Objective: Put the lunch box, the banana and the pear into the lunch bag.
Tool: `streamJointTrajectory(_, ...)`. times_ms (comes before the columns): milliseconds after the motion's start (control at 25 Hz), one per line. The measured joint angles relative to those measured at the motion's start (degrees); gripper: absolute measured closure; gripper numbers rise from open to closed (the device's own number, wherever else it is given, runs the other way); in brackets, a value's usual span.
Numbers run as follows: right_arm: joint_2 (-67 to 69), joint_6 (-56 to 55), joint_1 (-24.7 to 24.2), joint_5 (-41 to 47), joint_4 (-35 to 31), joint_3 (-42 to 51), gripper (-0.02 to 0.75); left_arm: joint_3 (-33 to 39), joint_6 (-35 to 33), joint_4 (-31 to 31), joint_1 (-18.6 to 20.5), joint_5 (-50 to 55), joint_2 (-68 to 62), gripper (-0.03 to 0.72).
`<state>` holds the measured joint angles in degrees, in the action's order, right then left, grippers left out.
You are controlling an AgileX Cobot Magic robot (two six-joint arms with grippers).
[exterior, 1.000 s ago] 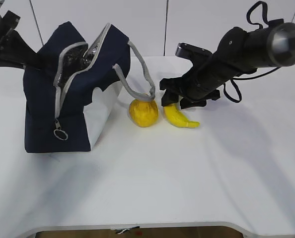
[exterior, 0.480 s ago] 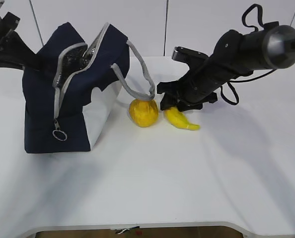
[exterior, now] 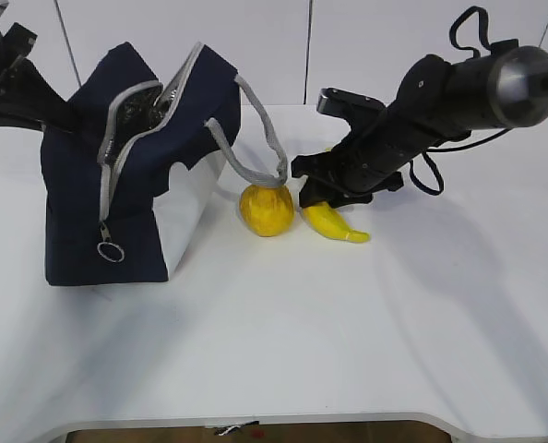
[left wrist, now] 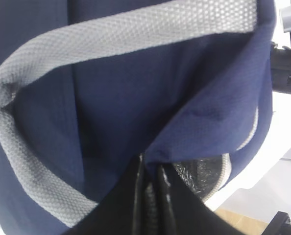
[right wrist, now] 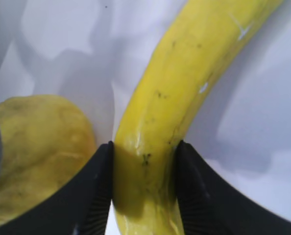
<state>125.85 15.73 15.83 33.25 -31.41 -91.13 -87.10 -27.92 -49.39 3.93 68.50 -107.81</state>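
Both pads of the right claw now clamp the banana, seemingly barely shifted beside the pear.

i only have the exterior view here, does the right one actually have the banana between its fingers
Observer: Yes. The right wrist view shows the right gripper shut on the banana, one finger against each side.
Operator: and the left one, is it on the bag
Observer: The left gripper pinches a fold of the lunch bag at the opening's edge.
Operator: pear in the way
Observer: The pear sits just beside the left finger, with a narrow gap.
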Motion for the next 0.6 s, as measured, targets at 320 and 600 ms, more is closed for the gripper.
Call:
streamJointTrajectory(320, -0.1, 2.3, 0.0, 10.6, 3.3, -4.0, 0.421, 0.0, 0.0, -0.1, 0.0, 0.2, 0.0, 0.674)
streamJointTrajectory(600, -2.6, 2.5, 0.0, 25.5, 6.0, -18.2, 0.421, 0.0, 0.0, -1.3, 0.0, 0.4, 0.0, 0.674)
